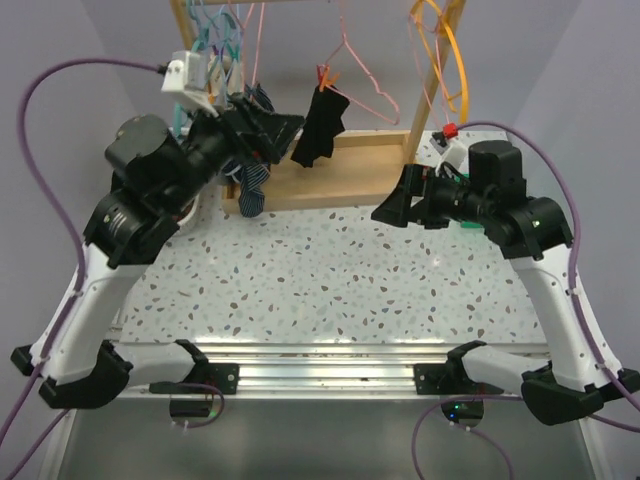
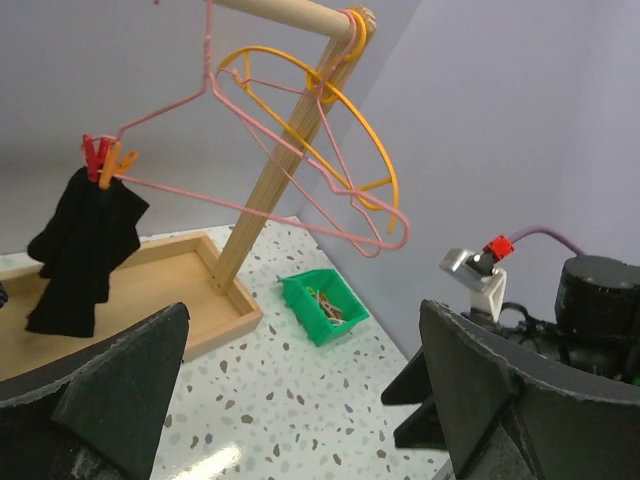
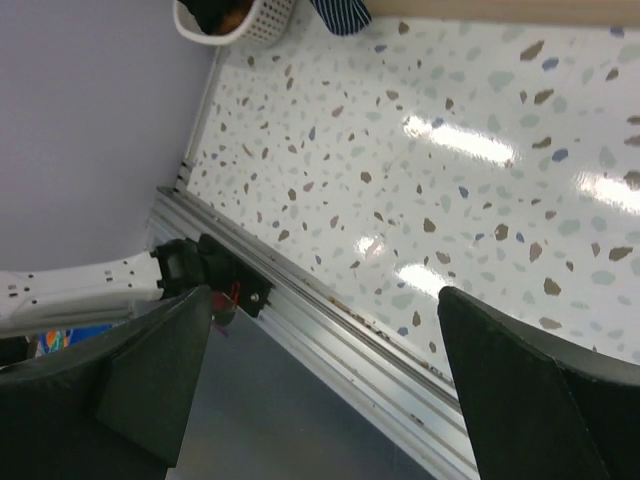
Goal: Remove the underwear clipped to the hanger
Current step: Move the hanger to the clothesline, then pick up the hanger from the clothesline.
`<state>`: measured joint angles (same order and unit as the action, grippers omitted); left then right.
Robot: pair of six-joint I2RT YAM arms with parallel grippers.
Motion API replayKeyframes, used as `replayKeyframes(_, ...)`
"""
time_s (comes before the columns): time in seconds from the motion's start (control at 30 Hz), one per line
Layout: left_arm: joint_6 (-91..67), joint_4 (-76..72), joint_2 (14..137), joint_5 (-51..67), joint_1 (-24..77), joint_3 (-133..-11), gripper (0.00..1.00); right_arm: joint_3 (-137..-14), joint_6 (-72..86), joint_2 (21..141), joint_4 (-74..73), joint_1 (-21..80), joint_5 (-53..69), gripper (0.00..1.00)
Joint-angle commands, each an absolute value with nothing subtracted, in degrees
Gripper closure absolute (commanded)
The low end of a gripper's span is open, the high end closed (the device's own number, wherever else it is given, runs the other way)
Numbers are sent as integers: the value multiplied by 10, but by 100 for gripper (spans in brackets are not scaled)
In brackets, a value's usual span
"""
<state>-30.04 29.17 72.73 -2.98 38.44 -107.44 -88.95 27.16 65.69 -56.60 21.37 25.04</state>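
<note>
One black underwear (image 1: pixel 320 128) hangs limp from a pink wire hanger (image 1: pixel 358 82), pinned at its top by red and orange clips (image 1: pixel 325 76). In the left wrist view the underwear (image 2: pixel 85 248) hangs at the left end of the hanger (image 2: pixel 250 150) under the clips (image 2: pixel 106 160). My left gripper (image 1: pixel 285 130) is raised, open and empty, just left of the underwear and apart from it; it also shows in the left wrist view (image 2: pixel 300 400). My right gripper (image 1: pixel 392 205) is open and empty, raised well over the table at the right, and also shows in the right wrist view (image 3: pixel 330 390).
A wooden rack stands in a wooden tray (image 1: pixel 330 178), with a yellow hanger (image 1: pixel 450 50) on its rail. A dark blue striped garment (image 1: pixel 250 185) hangs under my left arm. A white basket (image 3: pixel 240 18) sits far left. A green bin (image 2: pixel 322 305) of clips sits right of the tray.
</note>
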Motion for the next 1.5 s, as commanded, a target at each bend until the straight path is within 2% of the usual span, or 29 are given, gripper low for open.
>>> replayKeyframes(0.0, -322, 224, 656, -59, 388, -992, 0, -999, 267, 672, -588, 215, 225, 1)
replayKeyframes(0.1, -320, 242, 622, -98, 388, -955, 0, -1093, 245, 707, -613, 216, 206, 1)
replayKeyframes(0.3, -321, 293, 604, -98, 388, -932, 0, -1285, 185, 780, -716, 215, 123, 1)
replayKeyframes(0.4, -323, 284, 582, -107, 388, -904, 0, -1293, 156, 770, -695, 215, 90, 1)
replayKeyframes(0.73, -332, 291, 548, -111, 388, -855, 0, -1309, 80, 789, -492, 215, 33, 1)
replayKeyframes(0.9, -334, 308, 532, -137, 387, -844, 0, -1424, 111, 897, -518, 215, 99, 1)
replayKeyframes(0.97, -337, 309, 525, -144, 388, -835, 0, -1430, 126, 926, -509, 215, 103, 1)
replayKeyframes(1.27, -334, 312, 512, -163, 387, -821, 0, -1498, 98, 1036, -534, 217, 2, 2)
replayKeyframes(1.47, -326, 316, 514, -183, 387, -825, 0, -1487, 101, 1038, -548, 217, 28, 11)
